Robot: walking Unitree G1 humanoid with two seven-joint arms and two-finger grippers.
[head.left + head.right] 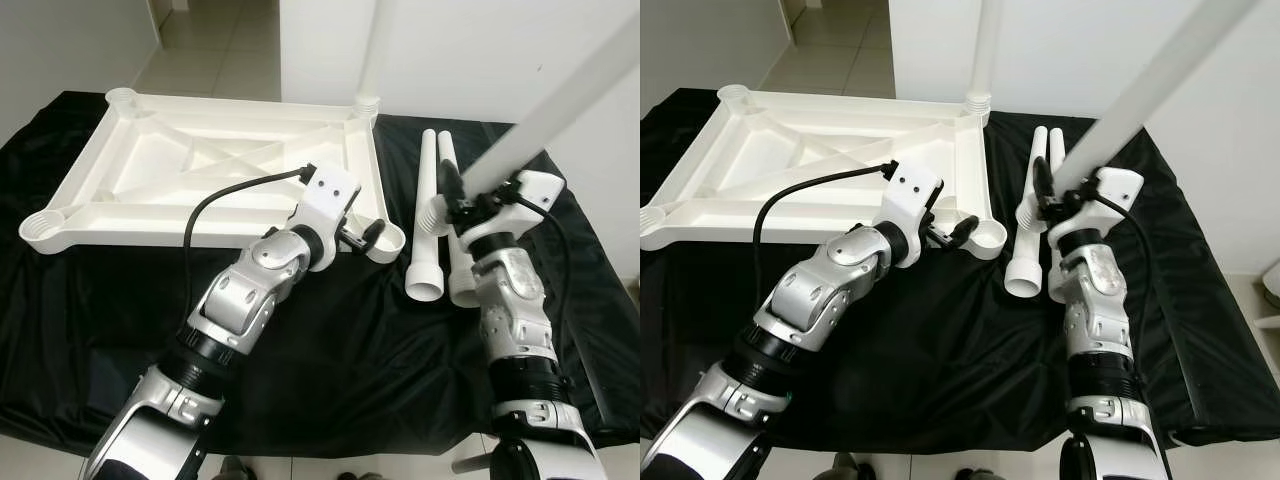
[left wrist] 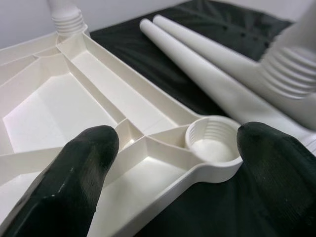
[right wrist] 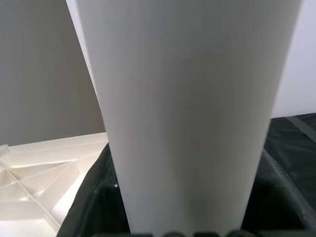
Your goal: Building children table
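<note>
Black cloth (image 1: 350, 360) covers my worktop; two loose white legs (image 1: 432, 215) lie beside the upturned white tabletop (image 1: 200, 170), one leg already standing in its far corner socket. My right gripper (image 1: 462, 195) pinches a fourth leg (image 1: 560, 100), tilted upward. Left wrist view: my left gripper (image 2: 177, 148) has its fingers (image 2: 64, 187) spread around the near corner socket (image 2: 212, 143). Right wrist view: that held leg blocks most of my sight.

A black cloth (image 1: 350, 340) covered the support surface. On it lay the upturned white tabletop (image 1: 200, 170). Two loose white legs (image 1: 432, 220) lay just beside the right gripper (image 1: 455, 195).
</note>
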